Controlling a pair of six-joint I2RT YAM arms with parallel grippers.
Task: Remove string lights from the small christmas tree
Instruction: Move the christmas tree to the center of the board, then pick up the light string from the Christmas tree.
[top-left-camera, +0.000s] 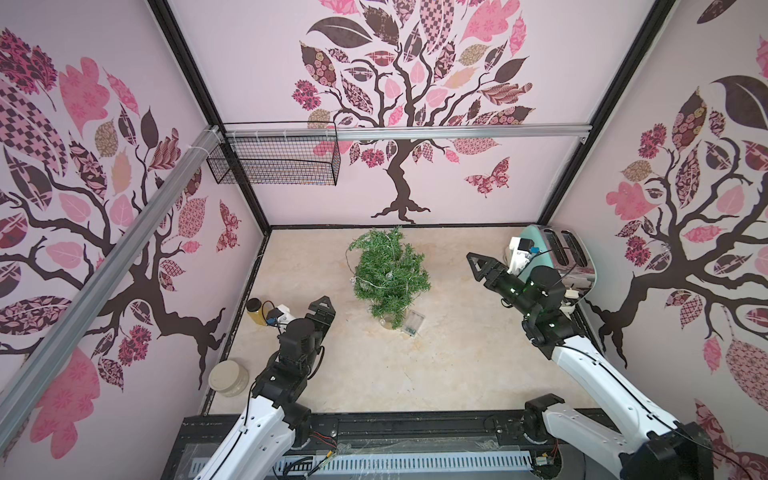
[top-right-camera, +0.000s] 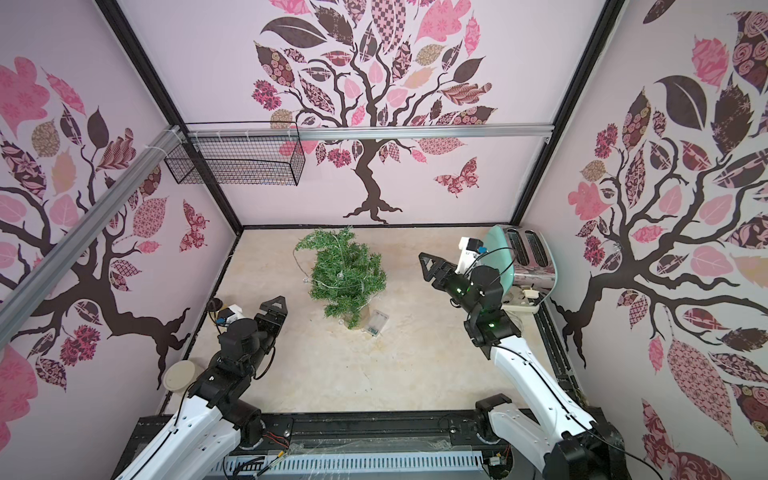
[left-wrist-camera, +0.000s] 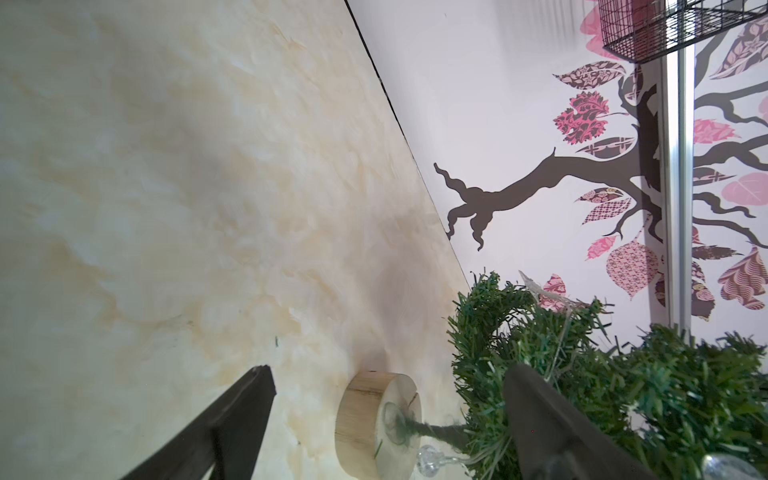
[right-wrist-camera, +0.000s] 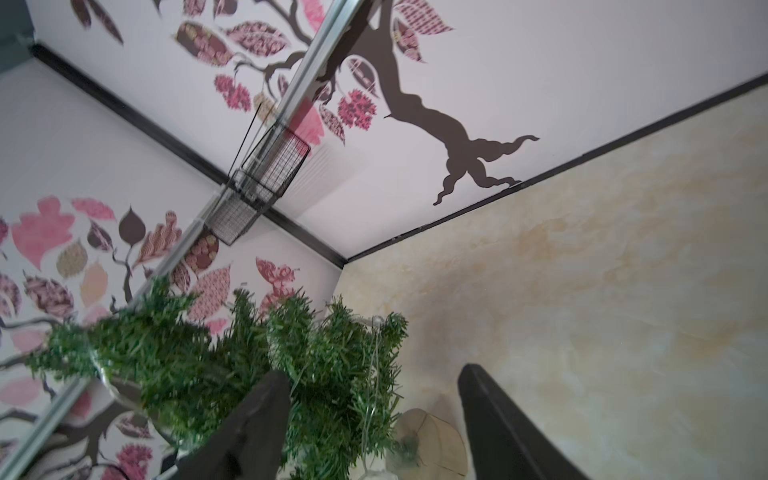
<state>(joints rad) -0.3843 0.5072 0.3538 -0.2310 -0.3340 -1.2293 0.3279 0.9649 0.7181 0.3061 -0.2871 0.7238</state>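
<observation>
The small christmas tree (top-left-camera: 390, 274) (top-right-camera: 347, 278) stands on its round tan base (left-wrist-camera: 365, 419) (right-wrist-camera: 432, 436) at the middle back of the table. The string lights (top-left-camera: 389, 274) (top-right-camera: 340, 274) wind through its branches as thin wire with clear bulbs. One bulb (left-wrist-camera: 428, 459) hangs by the base. The clear battery box (top-left-camera: 413, 322) (top-right-camera: 376, 322) lies on the table just front-right of the base. My left gripper (top-left-camera: 326, 303) (left-wrist-camera: 388, 372) is open, front-left of the tree and clear of it. My right gripper (top-left-camera: 473, 266) (right-wrist-camera: 374, 374) is open and raised to the tree's right, holding nothing.
A mint and chrome toaster (top-left-camera: 569, 253) stands at the back right behind the right arm. A jar with yellow contents (top-left-camera: 255, 311) and a round lidded tub (top-left-camera: 227, 378) sit along the left wall. A black wire basket (top-left-camera: 274, 160) hangs on the back rail.
</observation>
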